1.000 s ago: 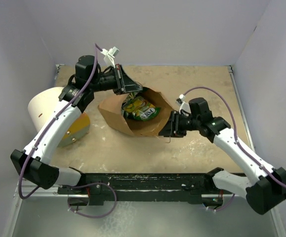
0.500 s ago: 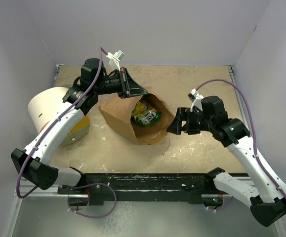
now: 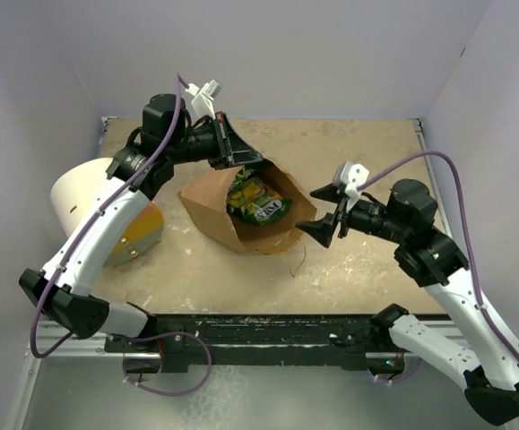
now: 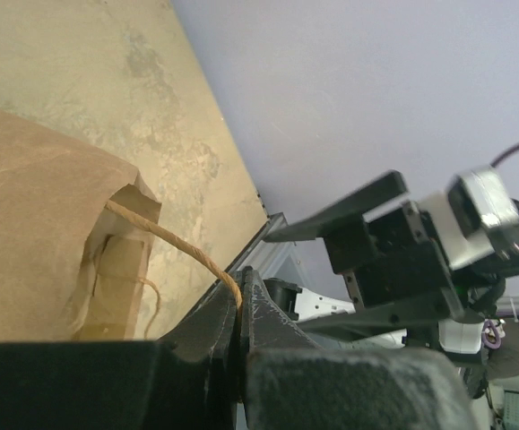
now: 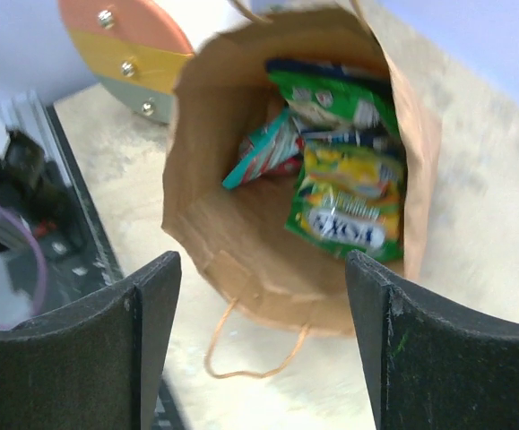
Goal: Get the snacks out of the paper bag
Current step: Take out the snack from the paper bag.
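Note:
The brown paper bag (image 3: 207, 202) lies on its side with its mouth open toward my right gripper. My left gripper (image 3: 239, 159) is shut on the bag's upper twisted handle (image 4: 165, 237), holding the mouth's top edge up; the jaws (image 4: 238, 291) pinch the cord. Inside the paper bag (image 5: 241, 242) lie several snacks: a green-yellow packet (image 5: 349, 202) in front, a teal packet (image 5: 259, 157), and a green-edged one (image 5: 331, 94) further in. The green-yellow packet (image 3: 257, 199) also shows from above. My right gripper (image 3: 318, 213) hovers open just outside the mouth, its jaws (image 5: 261, 269) holding nothing.
A white cylinder (image 3: 84, 193) with an orange-yellow round end (image 5: 129, 45) lies left of the bag, against the left arm. The bag's lower handle loop (image 5: 250, 358) rests on the table in front of the mouth. Walls close in the table on three sides.
My right gripper has opened, left the bag's front edge and pulled back to the right and upward. The left gripper stayed shut on the handle, shifting only slightly.

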Action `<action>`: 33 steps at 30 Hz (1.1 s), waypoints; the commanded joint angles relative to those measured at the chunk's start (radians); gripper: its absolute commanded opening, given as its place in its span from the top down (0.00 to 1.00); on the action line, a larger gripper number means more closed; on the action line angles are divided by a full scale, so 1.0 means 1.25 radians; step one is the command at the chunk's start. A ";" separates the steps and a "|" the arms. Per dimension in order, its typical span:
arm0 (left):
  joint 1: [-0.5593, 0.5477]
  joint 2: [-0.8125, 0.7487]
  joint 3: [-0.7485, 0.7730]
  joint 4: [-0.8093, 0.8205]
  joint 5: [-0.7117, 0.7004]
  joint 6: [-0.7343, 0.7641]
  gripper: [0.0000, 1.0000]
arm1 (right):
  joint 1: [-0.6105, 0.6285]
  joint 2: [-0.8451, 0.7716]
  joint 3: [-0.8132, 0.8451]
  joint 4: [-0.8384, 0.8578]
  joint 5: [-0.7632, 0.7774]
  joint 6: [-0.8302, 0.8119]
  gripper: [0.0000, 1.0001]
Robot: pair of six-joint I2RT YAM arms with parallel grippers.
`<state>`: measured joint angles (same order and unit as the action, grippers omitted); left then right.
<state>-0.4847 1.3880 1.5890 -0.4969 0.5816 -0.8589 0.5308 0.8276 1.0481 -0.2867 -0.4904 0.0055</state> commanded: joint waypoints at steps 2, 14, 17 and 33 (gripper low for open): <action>0.001 0.035 0.095 -0.048 -0.002 0.061 1.00 | 0.018 0.050 0.005 0.009 -0.132 -0.440 0.22; 0.005 0.015 0.054 -0.054 0.011 0.050 1.00 | 0.161 0.193 -0.006 -0.153 0.003 -0.870 0.31; 0.008 0.008 0.041 -0.035 0.011 0.040 1.00 | 0.169 0.261 0.010 -0.162 0.032 -0.890 0.36; 0.121 0.026 0.053 -0.025 0.103 0.037 1.00 | 0.190 0.463 -0.084 0.181 0.151 -0.905 0.40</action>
<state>-0.3672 1.4384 1.6314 -0.5777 0.6472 -0.8192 0.7612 1.3731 0.9558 -0.2478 -0.3504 -1.1191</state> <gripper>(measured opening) 0.009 0.598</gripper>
